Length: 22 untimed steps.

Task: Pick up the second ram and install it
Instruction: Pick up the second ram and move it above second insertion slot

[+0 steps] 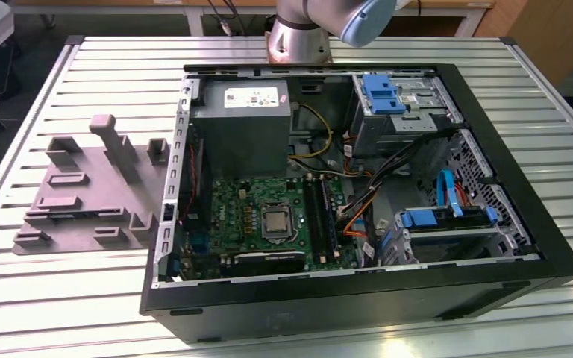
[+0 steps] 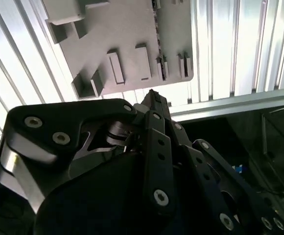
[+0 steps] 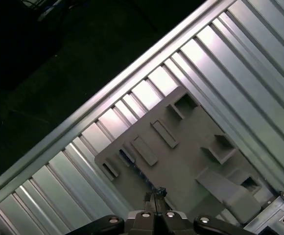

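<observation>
In both wrist views my gripper hangs high above the grey holder block (image 3: 181, 161) on the slatted table. Its black fingertips (image 3: 157, 192) are pressed together with nothing between them, so the gripper (image 2: 152, 95) is shut. A thin dark bluish strip stands on edge in a groove of the block; it looks like the second ram (image 3: 136, 168), seen edge-on (image 2: 159, 58). In the exterior view the block (image 1: 87, 194) lies at the exterior view's left of the open computer case (image 1: 366, 298). The motherboard's long black slots (image 1: 328, 216) lie inside the case.
The case holds a grey power supply (image 1: 242, 127), blue drive-bay clips (image 1: 381, 93), and loose blue and orange cables (image 1: 451, 194). The arm's base (image 1: 301, 33) stands behind the case. The table's rail (image 3: 107, 93) borders a dark drop beyond it.
</observation>
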{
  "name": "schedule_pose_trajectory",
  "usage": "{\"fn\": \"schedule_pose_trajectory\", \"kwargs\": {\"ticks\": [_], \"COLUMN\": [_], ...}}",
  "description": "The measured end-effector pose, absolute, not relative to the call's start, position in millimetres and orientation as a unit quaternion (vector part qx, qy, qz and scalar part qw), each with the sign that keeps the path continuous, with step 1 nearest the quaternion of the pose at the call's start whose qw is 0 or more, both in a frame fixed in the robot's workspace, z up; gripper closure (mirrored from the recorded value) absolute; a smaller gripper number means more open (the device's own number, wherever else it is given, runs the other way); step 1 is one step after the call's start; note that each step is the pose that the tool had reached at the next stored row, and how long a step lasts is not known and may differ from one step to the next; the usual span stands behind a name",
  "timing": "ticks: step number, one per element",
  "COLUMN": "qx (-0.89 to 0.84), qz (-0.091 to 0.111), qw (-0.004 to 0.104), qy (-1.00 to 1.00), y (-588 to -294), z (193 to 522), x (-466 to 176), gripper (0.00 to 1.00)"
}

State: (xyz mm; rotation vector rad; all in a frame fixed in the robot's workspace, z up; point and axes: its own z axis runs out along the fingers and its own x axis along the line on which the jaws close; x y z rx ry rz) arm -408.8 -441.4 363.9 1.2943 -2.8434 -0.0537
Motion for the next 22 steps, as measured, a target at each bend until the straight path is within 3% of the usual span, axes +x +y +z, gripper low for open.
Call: {"fn": "schedule_pose_trajectory", "kwargs": {"ticks": [22], "qx": [0.491], "qz": [-0.016], "qw": [0.01], "qy": [-0.871], "y": [-441.4], "z": [362.5], "x": [-408.9], "gripper": [0.89]}}
